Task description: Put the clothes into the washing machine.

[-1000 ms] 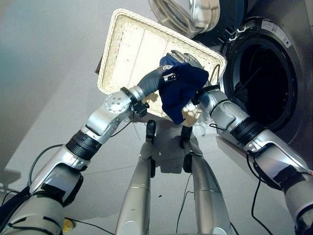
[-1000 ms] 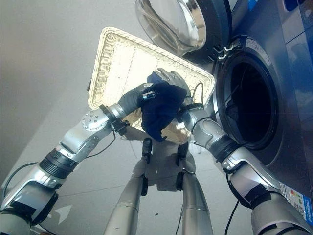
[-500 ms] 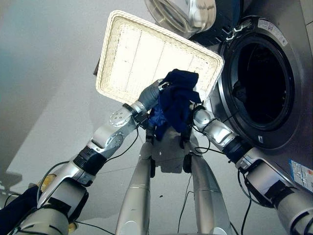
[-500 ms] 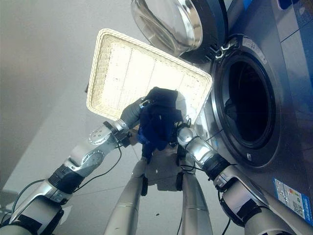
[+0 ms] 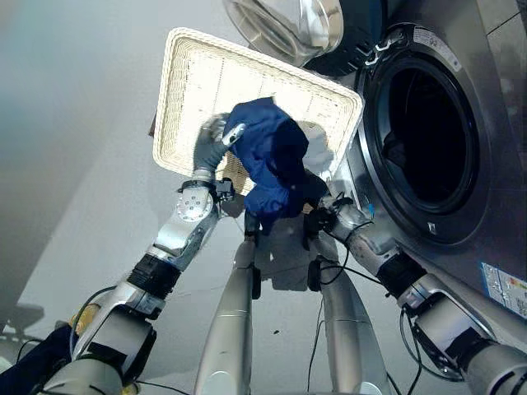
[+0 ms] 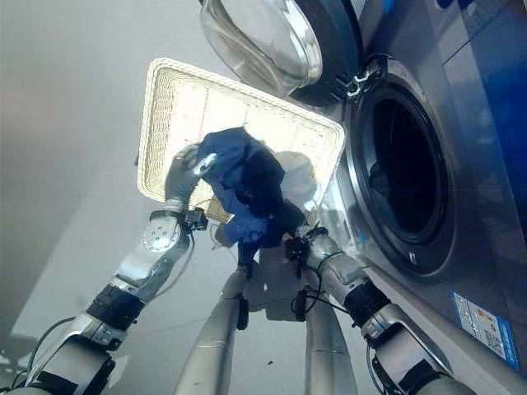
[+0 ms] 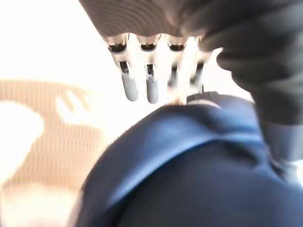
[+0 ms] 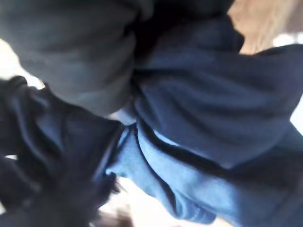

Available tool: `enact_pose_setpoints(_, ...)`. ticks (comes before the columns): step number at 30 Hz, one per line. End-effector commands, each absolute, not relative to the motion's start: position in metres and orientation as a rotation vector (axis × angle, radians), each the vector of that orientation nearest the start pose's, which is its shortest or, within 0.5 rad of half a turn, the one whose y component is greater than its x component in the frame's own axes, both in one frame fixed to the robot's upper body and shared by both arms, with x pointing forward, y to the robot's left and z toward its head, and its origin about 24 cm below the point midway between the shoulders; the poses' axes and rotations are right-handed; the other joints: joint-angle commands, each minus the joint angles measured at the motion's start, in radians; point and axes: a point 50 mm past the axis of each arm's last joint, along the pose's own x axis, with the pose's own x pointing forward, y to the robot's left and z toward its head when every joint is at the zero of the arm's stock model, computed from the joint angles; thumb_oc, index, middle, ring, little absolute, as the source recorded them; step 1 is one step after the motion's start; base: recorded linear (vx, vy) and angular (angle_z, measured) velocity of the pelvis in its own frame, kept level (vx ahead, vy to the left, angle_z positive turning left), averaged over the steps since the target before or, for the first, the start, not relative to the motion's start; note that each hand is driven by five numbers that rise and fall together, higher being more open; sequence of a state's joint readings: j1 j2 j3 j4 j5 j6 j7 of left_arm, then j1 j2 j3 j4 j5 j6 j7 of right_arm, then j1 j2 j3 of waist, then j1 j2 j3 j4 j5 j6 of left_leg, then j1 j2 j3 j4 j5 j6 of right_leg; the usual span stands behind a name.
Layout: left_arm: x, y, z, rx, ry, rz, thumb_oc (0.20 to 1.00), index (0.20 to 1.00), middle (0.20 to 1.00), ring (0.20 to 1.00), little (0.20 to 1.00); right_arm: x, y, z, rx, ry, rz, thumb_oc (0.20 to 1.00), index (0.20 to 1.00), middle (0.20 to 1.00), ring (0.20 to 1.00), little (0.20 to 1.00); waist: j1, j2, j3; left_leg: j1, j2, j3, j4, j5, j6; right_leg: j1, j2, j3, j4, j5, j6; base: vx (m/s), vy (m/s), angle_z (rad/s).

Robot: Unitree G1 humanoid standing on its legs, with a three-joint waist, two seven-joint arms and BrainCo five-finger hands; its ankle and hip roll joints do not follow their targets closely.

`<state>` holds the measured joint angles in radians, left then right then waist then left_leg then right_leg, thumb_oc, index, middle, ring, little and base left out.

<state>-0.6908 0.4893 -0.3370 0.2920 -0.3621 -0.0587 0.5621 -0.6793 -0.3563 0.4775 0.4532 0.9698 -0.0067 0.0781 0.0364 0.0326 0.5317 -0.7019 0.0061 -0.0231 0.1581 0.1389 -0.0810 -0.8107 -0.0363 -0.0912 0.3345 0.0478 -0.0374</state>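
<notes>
The blue cloth (image 5: 270,164) hung bunched between both hands, above the wicker basket (image 5: 193,78) and left of the washer's open drum (image 5: 428,136). The left hand (image 5: 211,146) pressed its side with fingers (image 7: 128,87) fairly straight. The right hand's (image 5: 315,191) fingers sat buried in cloth, state unclear

Left hand (image 5: 211,146) lowered, right hand (image 5: 317,216) low

The basket (image 5: 198,82) lies on the floor (image 5: 74,148), just left of the washer (image 5: 486,164). The washer's door (image 5: 284,25) stands open behind the basket. The garment (image 5: 268,160) hangs over the basket's near right part, between the left hand (image 5: 210,144) and the right hand (image 5: 317,216).
</notes>
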Motion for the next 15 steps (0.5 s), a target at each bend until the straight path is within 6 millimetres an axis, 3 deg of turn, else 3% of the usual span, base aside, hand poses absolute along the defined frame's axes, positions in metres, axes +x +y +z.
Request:
enact_pose_setpoints(1, 0.359, 0.178, 0.203, 0.179, -0.442, 0.366, 1.0, 1.0, 1.0, 1.0, 1.0, 0.345, -0.087, 0.151, 0.644, -0.151, 0.596, 0.2, 0.2, 0.2, 0.2, 0.2, -0.043, 0.044, -0.012, -0.035, -0.075, 0.048, 0.053, -0.039, 0.023, 0.029, 0.02, -0.032, -0.002, -0.046, 0.088, 0.07, 0.016, -0.08)
enact_pose_setpoints(2, 0.365, 0.186, 0.195, 0.199, -0.375, 0.405, 1.0, 1.0, 1.0, 1.0, 1.0, 0.345, -0.095, 0.155, 0.811, -0.179, 0.571, 0.2, 0.2, 0.2, 0.2, 0.2, -0.055, 0.044, -0.012, -0.034, -0.07, 0.059, 0.054, -0.039, 0.02, 0.027, 0.022, -0.028, 0.002, -0.046, 0.09, 0.04, 0.019, -0.09)
enact_pose_setpoints(5, 0.371, 0.195, 0.185, 0.222, -0.295, 0.453, 1.0, 1.0, 1.0, 1.0, 1.0, 0.348, -0.112, 0.161, 1.017, -0.255, 0.491, 0.2, 0.2, 0.2, 0.2, 0.2, -0.069, 0.045, -0.012, -0.036, -0.063, 0.075, 0.062, -0.045, 0.014, 0.021, 0.025, -0.02, 0.013, -0.053, 0.091, 0.05, 0.033, -0.14)
enact_pose_setpoints(6, 0.371, 0.198, 0.181, 0.222, -0.28, 0.467, 1.0, 1.0, 1.0, 1.0, 1.0, 0.35, -0.117, 0.163, 1.047, -0.268, 0.471, 0.2, 0.2, 0.2, 0.2, 0.2, -0.073, 0.047, -0.012, -0.035, -0.06, 0.078, 0.063, -0.046, 0.013, 0.021, 0.026, -0.019, 0.016, -0.054, 0.091, 0.05, 0.024, -0.14)
enact_pose_setpoints(9, 0.376, 0.21, 0.165, 0.21, -0.203, 0.53, 1.0, 1.0, 1.0, 1.0, 1.0, 0.361, -0.155, 0.176, 1.211, -0.398, 0.239, 0.2, 0.2, 0.2, 0.2, 0.2, -0.084, 0.06, -0.012, -0.039, -0.051, 0.098, 0.074, -0.054, 0.008, 0.009, 0.026, -0.011, 0.03, -0.061, 0.091, 0.05, 0.045, -0.12)
enact_pose_setpoints(10, 0.376, 0.211, 0.165, 0.212, -0.198, 0.534, 1.0, 1.0, 1.0, 1.0, 1.0, 0.362, -0.158, 0.177, 1.224, -0.41, 0.217, 0.2, 0.2, 0.2, 0.2, 0.2, -0.084, 0.061, -0.012, -0.039, -0.05, 0.099, 0.075, -0.054, 0.008, 0.008, 0.026, -0.01, 0.031, -0.062, 0.091, 0.03, 0.036, -0.14)
enact_pose_setpoints(12, 0.377, 0.217, 0.155, 0.212, -0.155, 0.554, 1.0, 1.0, 1.0, 1.0, 1.0, 0.366, -0.189, 0.186, 1.28, -0.502, 0.037, 0.2, 0.2, 0.2, 0.2, 0.2, -0.088, 0.072, -0.012, -0.039, -0.046, 0.107, 0.079, -0.06, 0.005, 0.005, 0.025, -0.008, 0.038, -0.07, 0.091, 0.04, 0.037, -0.11)
enact_pose_setpoints(13, 0.377, 0.218, 0.153, 0.211, -0.146, 0.554, 1.0, 1.0, 1.0, 1.0, 1.0, 0.367, -0.194, 0.189, 1.288, -0.517, 0.009, 0.2, 0.2, 0.2, 0.2, 0.2, -0.087, 0.074, -0.012, -0.039, -0.045, 0.108, 0.08, -0.061, 0.004, 0.005, 0.025, -0.007, 0.039, -0.071, 0.09, 0.06, 0.035, -0.1)
enact_pose_setpoints(15, 0.377, 0.224, 0.145, 0.228, -0.103, 0.568, 1.0, 1.0, 1.0, 1.0, 1.0, 0.366, -0.232, 0.208, 1.321, -0.648, -0.192, 0.2, 0.2, 0.2, 0.2, 0.2, -0.087, 0.088, -0.012, -0.04, -0.041, 0.115, 0.089, -0.069, 0.001, 0.002, 0.02, -0.008, 0.049, -0.079, 0.089, 0.05, 0.012, -0.1)
